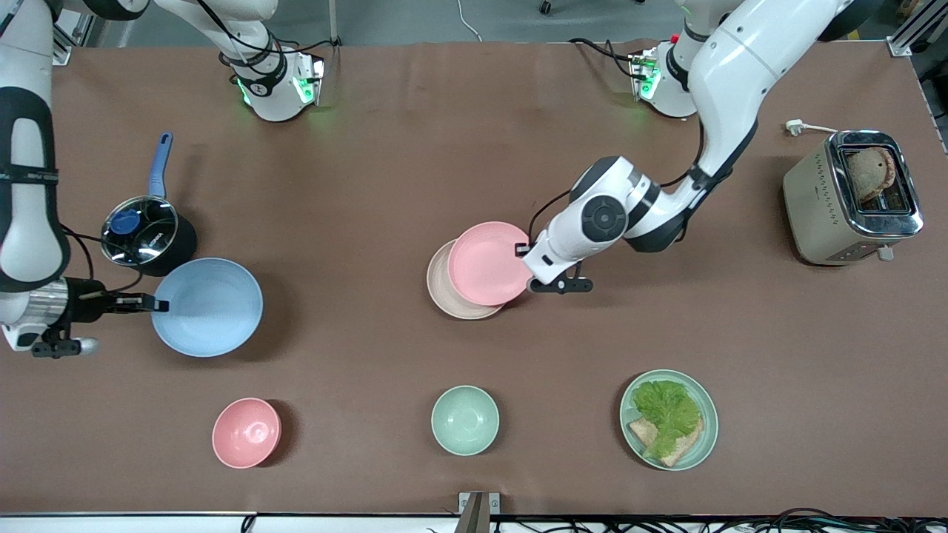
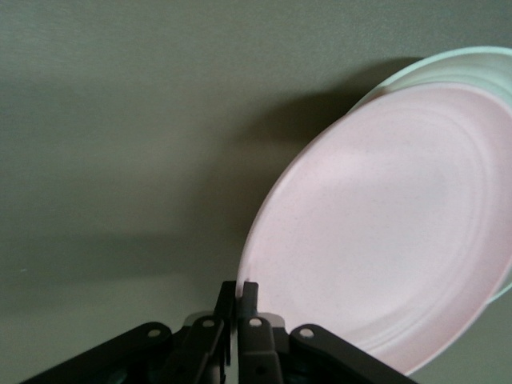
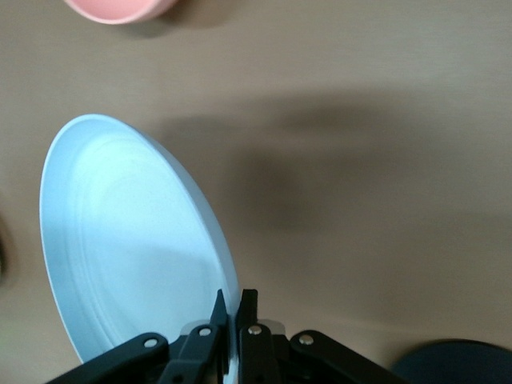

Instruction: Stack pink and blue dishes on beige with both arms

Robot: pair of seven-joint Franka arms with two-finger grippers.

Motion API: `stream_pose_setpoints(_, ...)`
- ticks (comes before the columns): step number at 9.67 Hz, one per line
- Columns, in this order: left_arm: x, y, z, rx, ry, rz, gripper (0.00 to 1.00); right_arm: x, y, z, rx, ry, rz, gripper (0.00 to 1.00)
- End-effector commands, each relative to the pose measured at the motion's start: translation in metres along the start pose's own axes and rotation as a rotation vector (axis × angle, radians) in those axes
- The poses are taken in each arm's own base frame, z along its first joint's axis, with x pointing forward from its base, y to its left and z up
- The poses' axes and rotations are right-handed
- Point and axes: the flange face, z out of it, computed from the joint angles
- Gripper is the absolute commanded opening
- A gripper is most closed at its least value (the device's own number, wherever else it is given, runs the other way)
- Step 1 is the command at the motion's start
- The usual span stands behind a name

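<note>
Placing the pink plate onto the beige plate is the step in hand. At the centre of the front view the pink plate hangs over the beige plate, offset toward the upper right of it, so that a crescent of beige shows at its lower left edge. The left gripper is clamped on the pink plate's rim; in the left wrist view its fingers pinch that rim, with the plate tilted.

The next move, by judgement, calls for centring the pink plate over the beige one, lowering it level, then letting go.

At the left edge of the front view, the right gripper is clamped on the rim of the blue plate, which is raised and tilted above the table. This plate is well apart from the stack and should follow once the pink plate is seated.
</note>
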Motion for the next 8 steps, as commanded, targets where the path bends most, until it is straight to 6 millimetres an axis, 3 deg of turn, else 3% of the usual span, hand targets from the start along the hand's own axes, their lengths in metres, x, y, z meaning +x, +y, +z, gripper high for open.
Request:
stream_pose_setpoints(1, 0.004, 0.023, 0.022, -0.016, -0.004, -0.022, 0.0, 0.0, -0.086, 0.014, -0.005, -0.043, 0.038, 0.01)
stream_pose_setpoints(2, 0.005, 0.03, 0.019, -0.024, 0.004, -0.031, 0.0, 0.002, -0.12, 0.027, 0.009, -0.054, 0.021, 0.01)
stream_pose_setpoints(3, 0.006, 0.033, 0.015, -0.028, 0.013, -0.033, 0.1, 0.001, -0.158, 0.039, 0.024, -0.058, -0.012, 0.01)
stream_pose_setpoints(4, 0.015, 0.035, 0.004, -0.046, 0.03, -0.066, 0.59, -0.002, -0.193, 0.048, 0.036, -0.063, 0.014, 0.01)
stream_pose_setpoints(5, 0.017, 0.038, -0.008, -0.045, 0.059, -0.054, 1.0, -0.014, -0.234, 0.056, 0.053, -0.085, 0.013, 0.01)
stream_pose_setpoints(6, 0.018, 0.032, -0.027, -0.023, 0.083, -0.045, 1.0, -0.025, -0.263, 0.068, 0.08, -0.109, 0.015, 0.01)
stream_pose_setpoints(8, 0.018, 0.0, -0.085, 0.097, 0.173, -0.021, 1.0, -0.046, -0.292, 0.092, 0.086, -0.129, 0.008, 0.01)
